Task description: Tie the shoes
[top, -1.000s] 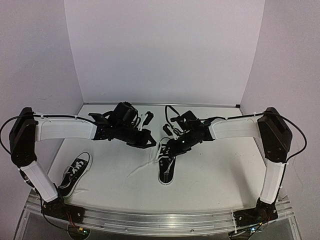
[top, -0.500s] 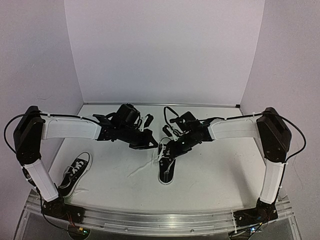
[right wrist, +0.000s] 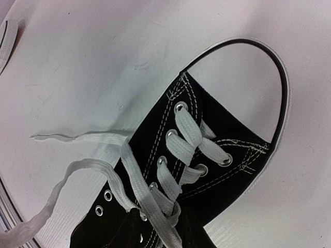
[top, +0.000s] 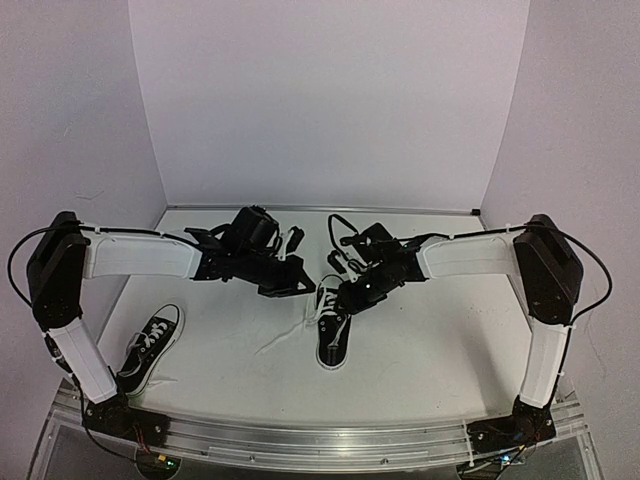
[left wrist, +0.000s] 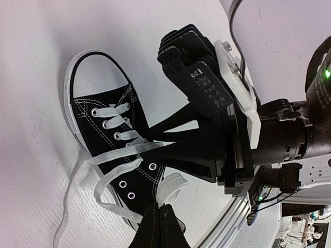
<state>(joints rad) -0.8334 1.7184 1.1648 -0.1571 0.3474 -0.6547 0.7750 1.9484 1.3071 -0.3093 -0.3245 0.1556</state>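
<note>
One black sneaker [top: 331, 338] with white laces lies mid-table, toe towards the near edge. It also shows in the left wrist view [left wrist: 103, 139] and the right wrist view [right wrist: 217, 155]. My left gripper [top: 303, 285] is at its left side. In its own view the left gripper [left wrist: 161, 211] is shut on a folded loop of white lace [left wrist: 175, 186]. My right gripper [top: 337, 296] is over the shoe's upper eyelets. In its own view the right gripper [right wrist: 158, 230] is open around a lace strand [right wrist: 155, 206]. The second sneaker [top: 149, 346] lies at the near left, untouched.
A loose lace end [top: 278, 339] trails on the white table left of the middle shoe. The metal rail [top: 320, 435] runs along the near edge. White walls [top: 320, 100] close in the back and sides.
My left arm has moved a little to the right, bringing its gripper closer to the middle shoe. The right gripper and both shoes have barely moved.
</note>
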